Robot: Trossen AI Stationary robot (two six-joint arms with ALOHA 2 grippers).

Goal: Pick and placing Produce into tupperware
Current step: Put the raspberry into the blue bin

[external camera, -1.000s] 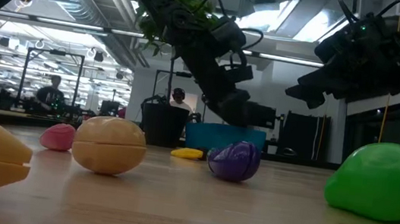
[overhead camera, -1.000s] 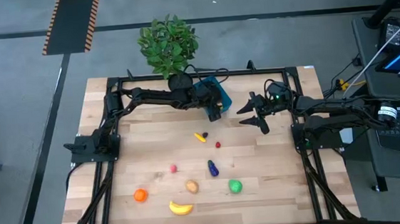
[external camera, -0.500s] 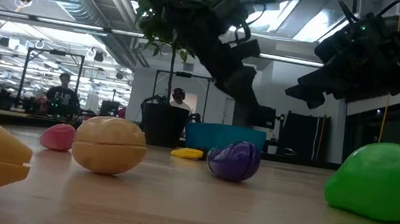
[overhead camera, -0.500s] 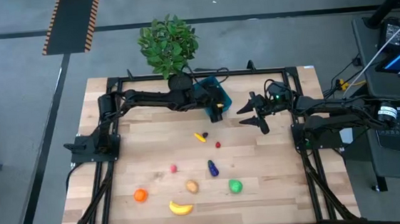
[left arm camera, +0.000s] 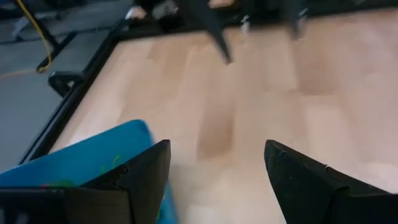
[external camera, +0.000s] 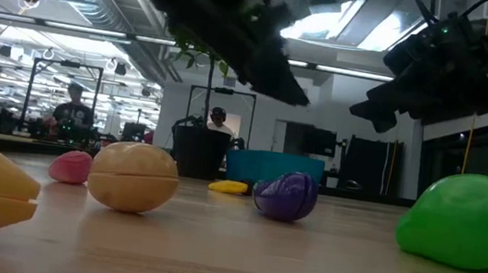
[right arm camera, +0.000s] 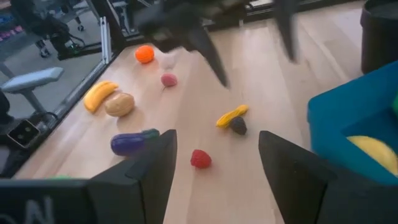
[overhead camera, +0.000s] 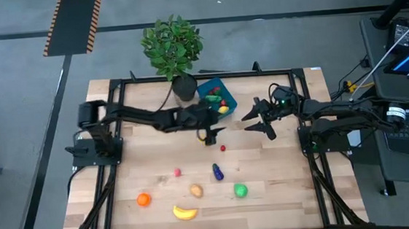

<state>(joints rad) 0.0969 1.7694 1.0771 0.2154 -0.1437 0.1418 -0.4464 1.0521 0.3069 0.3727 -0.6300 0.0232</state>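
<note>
The blue tupperware (overhead camera: 215,97) stands open at the table's far middle with a yellow piece (right arm camera: 373,152) and red and green pieces inside. My left gripper (overhead camera: 209,134) hangs open and empty just near of it, above a small yellow piece (right arm camera: 232,116). My right gripper (overhead camera: 255,119) hovers open and empty to the tupperware's right. Loose produce lies on the wood: red berry (overhead camera: 222,147), pink piece (overhead camera: 177,172), eggplant (overhead camera: 217,173), potato (overhead camera: 196,191), green apple (overhead camera: 240,191), orange (overhead camera: 144,200), banana (overhead camera: 185,212).
A potted plant (overhead camera: 174,47) in a dark pot stands at the far edge, just left of the tupperware. A black metal frame (overhead camera: 115,88) runs along the table's left, far and right sides. Bare wood lies between the tupperware and the loose produce.
My left gripper has drawn back from over the tupperware toward the table's near edge and a little to the left, rising slightly. The tupperware's inside, covered by the gripper before, now shows from above.
</note>
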